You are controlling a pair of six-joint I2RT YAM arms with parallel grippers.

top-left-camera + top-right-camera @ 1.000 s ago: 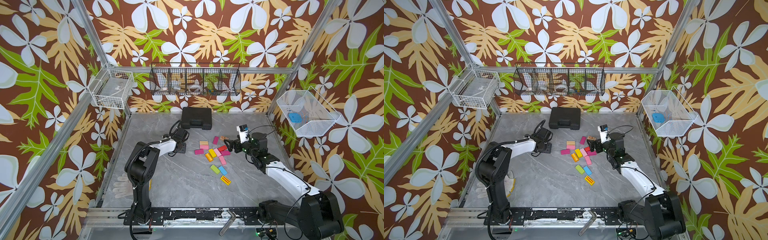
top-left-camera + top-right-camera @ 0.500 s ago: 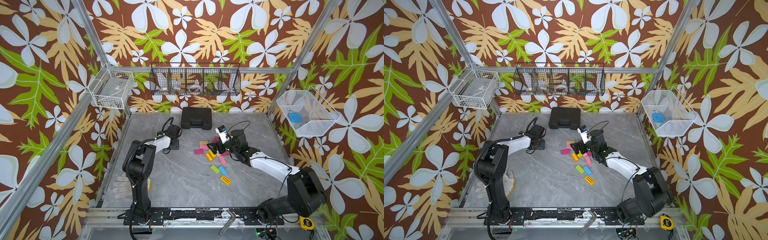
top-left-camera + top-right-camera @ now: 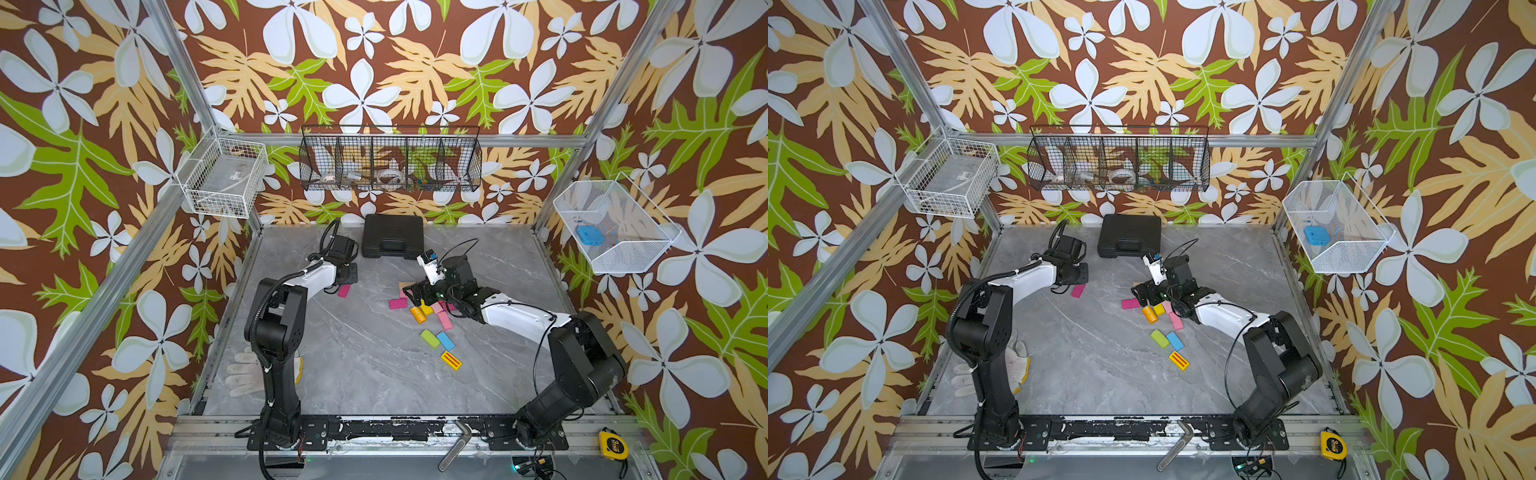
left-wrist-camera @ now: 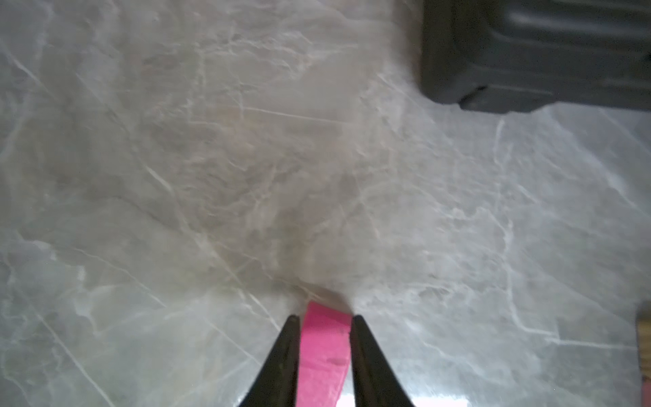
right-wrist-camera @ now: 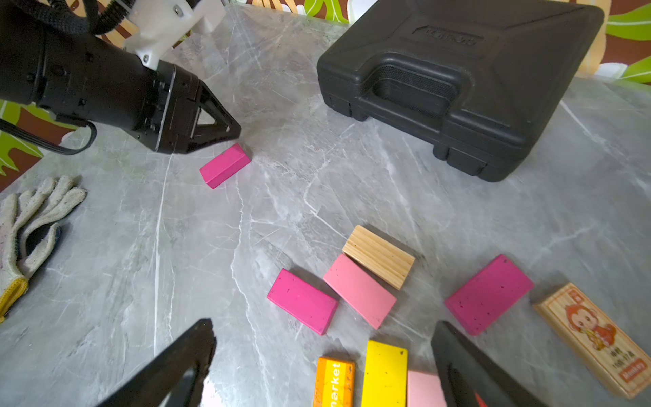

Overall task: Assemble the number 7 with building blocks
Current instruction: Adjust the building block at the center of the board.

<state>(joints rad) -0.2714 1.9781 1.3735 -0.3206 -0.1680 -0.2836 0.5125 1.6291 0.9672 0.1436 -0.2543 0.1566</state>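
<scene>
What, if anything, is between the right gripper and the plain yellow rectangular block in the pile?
Nothing visible. The right gripper has its jaws wide open, with the plain yellow rectangular block showing bare between them in its wrist view. The orange lettered block and pale pink block lie close beside it, so they may crowd the jaws.
</scene>
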